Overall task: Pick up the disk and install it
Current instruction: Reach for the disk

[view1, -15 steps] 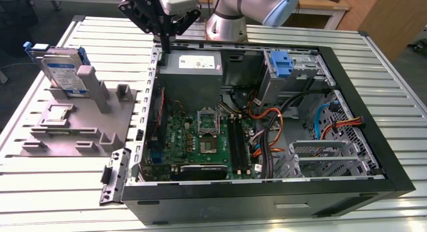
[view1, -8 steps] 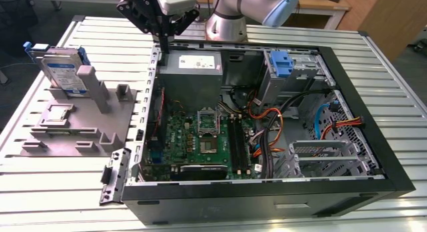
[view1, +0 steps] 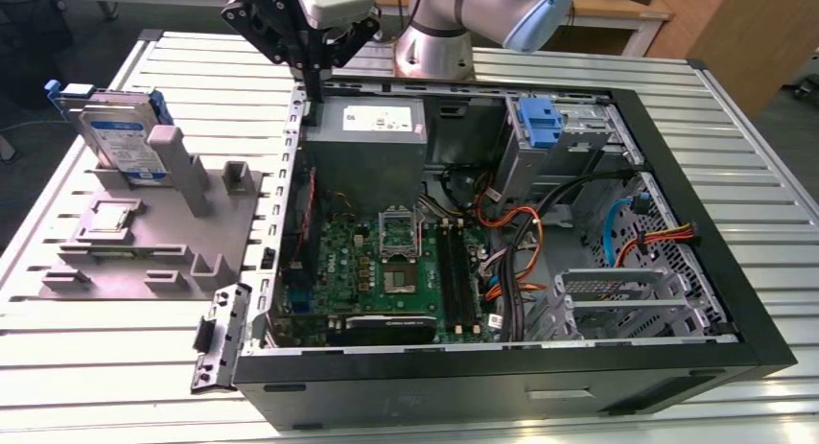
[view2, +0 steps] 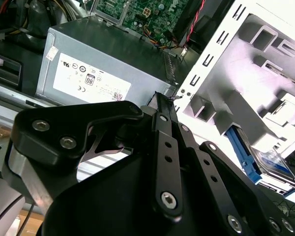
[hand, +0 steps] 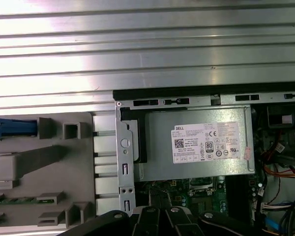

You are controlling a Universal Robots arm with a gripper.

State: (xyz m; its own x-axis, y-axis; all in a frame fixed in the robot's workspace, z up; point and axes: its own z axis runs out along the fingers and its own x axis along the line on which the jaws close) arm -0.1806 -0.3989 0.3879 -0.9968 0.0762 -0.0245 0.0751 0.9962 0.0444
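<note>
Hand (view1: 307,113) hangs over power box (view1: 364,128) corner, fingers together, empty; disk (view1: 122,137) upright in stand (view1: 141,223) beside case (view1: 512,386). Risk: tips clip case edge.

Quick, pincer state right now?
Pincer: closed, holding nothing, by the power supply box. The disk stands in the grey fixture.

The disk (view1: 118,139), a silver-grey drive with a white-and-blue label in a blue bracket, stands on edge in the grey holder (view1: 128,247) on the bench (view1: 77,338), untouched, at the exterior view's left.
</note>
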